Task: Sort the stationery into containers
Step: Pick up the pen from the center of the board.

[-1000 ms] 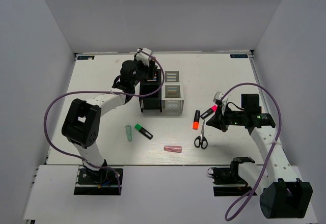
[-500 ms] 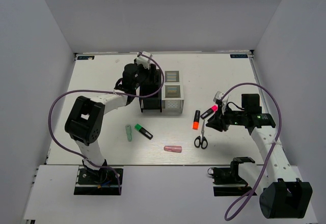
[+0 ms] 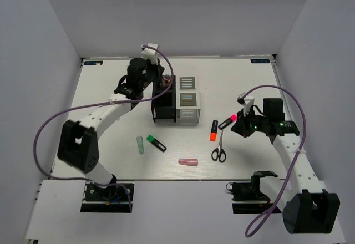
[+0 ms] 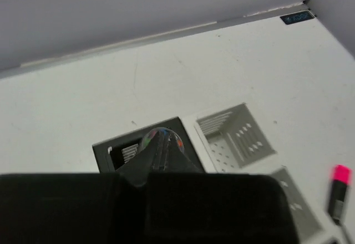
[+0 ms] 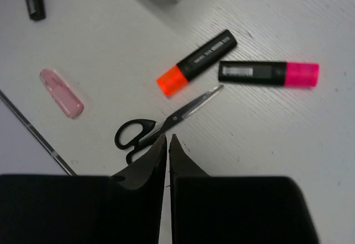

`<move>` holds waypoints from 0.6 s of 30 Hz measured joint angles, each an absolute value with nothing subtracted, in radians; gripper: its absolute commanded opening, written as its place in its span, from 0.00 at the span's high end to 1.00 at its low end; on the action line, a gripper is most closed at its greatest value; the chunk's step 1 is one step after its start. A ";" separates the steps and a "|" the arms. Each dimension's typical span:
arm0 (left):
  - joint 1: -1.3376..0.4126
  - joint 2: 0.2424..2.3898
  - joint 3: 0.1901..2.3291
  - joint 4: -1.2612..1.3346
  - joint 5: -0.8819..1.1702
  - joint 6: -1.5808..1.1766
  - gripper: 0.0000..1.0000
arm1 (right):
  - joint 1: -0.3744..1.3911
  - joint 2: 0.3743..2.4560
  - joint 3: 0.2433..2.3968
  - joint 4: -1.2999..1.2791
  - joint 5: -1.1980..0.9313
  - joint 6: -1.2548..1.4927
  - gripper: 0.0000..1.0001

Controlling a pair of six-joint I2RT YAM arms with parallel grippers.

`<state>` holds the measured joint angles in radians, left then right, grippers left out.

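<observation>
Scissors (image 5: 171, 120), black-handled, centre frame on counter (image 5: 100, 33) beside orange highlighter (image 5: 197, 61): likely light, rigid, slick-bladed; grasp at pivot. Right hand (image 5: 168, 138) clenched, empty; left hand (image 4: 161, 145) clenched over black organiser (image 4: 105, 147).

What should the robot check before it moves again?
1. Right gripper shut, empty: ok.
2. Scissors free on the table, just ahead of it: ok.
3. Left gripper shut: ok.
4. Left gripper holding the round thing below its tip: no.
5. Left gripper above black organiser: ok.
6. Everything sorted: not ok, scissors and orange highlighter lie loose.
</observation>
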<state>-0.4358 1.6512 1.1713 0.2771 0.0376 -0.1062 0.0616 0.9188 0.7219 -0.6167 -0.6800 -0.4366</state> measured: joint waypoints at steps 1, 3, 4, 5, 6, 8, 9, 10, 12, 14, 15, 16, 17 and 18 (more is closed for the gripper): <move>-0.443 1.607 1.194 0.188 0.014 -0.128 0.94 | 0.061 0.941 0.732 -0.617 -0.627 -0.390 0.52; -0.464 1.508 1.239 0.002 -0.025 -0.173 0.41 | 0.061 1.015 0.795 -0.634 -0.542 -0.321 0.27; -0.476 1.442 1.246 -0.095 -0.047 -0.204 0.30 | 0.061 1.086 0.844 -0.646 -0.505 -0.295 0.10; -0.485 1.378 1.244 -0.190 -0.069 -0.229 0.17 | 0.061 1.143 0.893 -0.659 -0.483 -0.273 0.10; -0.495 1.324 1.236 -0.265 -0.087 -0.245 0.10 | 0.061 1.208 0.942 -0.661 -0.461 -0.267 0.10; -0.505 1.210 1.179 -0.381 -0.123 -0.280 0.04 | 0.061 1.319 1.028 -0.678 -0.444 -0.272 0.10; -0.505 1.149 1.127 -0.445 -0.144 -0.292 0.02 | 0.061 1.362 1.058 -0.683 -0.443 -0.306 0.10; -0.503 1.089 1.059 -0.485 -0.161 -0.298 0.02 | 0.060 1.393 1.077 -0.694 -0.450 -0.346 0.19; -0.493 0.982 0.903 -0.561 -0.181 -0.303 0.46 | 0.057 1.439 1.108 -0.731 -0.507 -0.566 0.47; -0.467 0.931 0.783 -0.647 -0.185 -0.306 0.90 | 0.056 1.454 1.116 -0.812 -0.557 -0.865 0.60; -0.449 0.926 0.746 -0.686 -0.183 -0.306 0.96 | 0.056 1.454 1.116 -0.850 -0.565 -1.023 0.63; -0.434 0.927 0.721 -0.709 -0.183 -0.302 0.87 | 0.057 1.456 1.115 -0.879 -0.569 -1.164 0.63; -0.417 0.927 0.694 -0.728 -0.181 -0.301 0.43 | 0.059 1.467 1.118 -0.904 -0.573 -1.275 0.61; -0.410 0.925 0.682 -0.736 -0.180 -0.291 0.35 | 0.060 1.486 1.134 -0.942 -0.576 -1.387 0.58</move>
